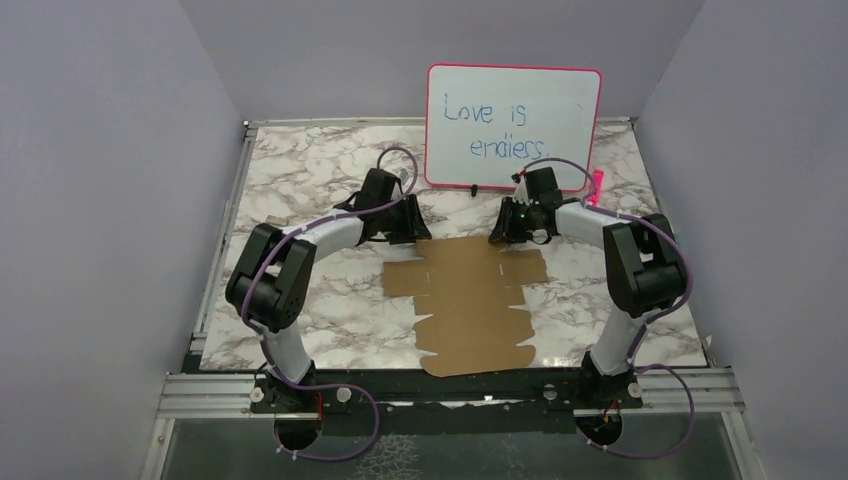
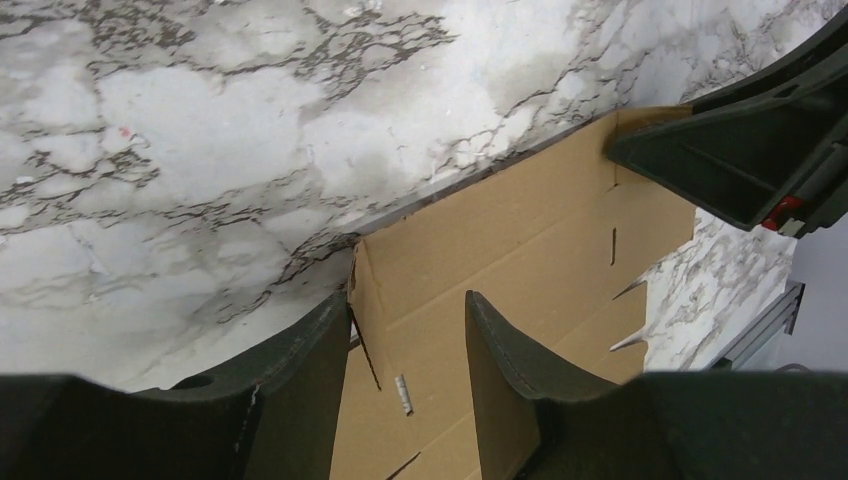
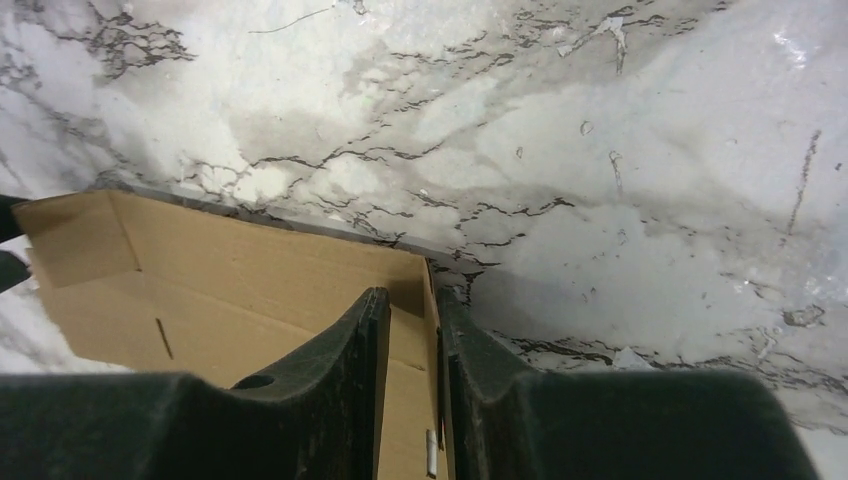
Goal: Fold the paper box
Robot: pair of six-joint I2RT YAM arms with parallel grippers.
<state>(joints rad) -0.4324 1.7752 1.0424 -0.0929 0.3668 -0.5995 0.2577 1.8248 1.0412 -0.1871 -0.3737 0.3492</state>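
Overhead, the cardboard sheet (image 1: 470, 305) lies flat and unfolded on the marble surface (image 1: 300, 180), about midway between the two arms, its near edge close to their bases. Both arms bend inward to its far edge: the left pincer (image 1: 405, 225) sits at the far left corner and the right pincer (image 1: 505, 232) at the far right corner. A whiteboard (image 1: 512, 125) with blue handwriting stands behind them.

Next, from the left wrist, the left pincer (image 2: 405, 300) is moderately wide, one finger on either side of a corner flap of the cardboard sheet (image 2: 520, 240) that stands up from the surface (image 2: 200, 150). Neither finger visibly presses on it. The right pincer (image 2: 740, 150) shows at the sheet's opposite corner.

Finally, from the right wrist, the right pincer (image 3: 410, 293) is narrow, with a raised edge of the cardboard sheet (image 3: 230, 280) inside the slim gap. I cannot tell whether the fingers actually clamp it. Bare marble surface (image 3: 600, 150) fills the space beyond.
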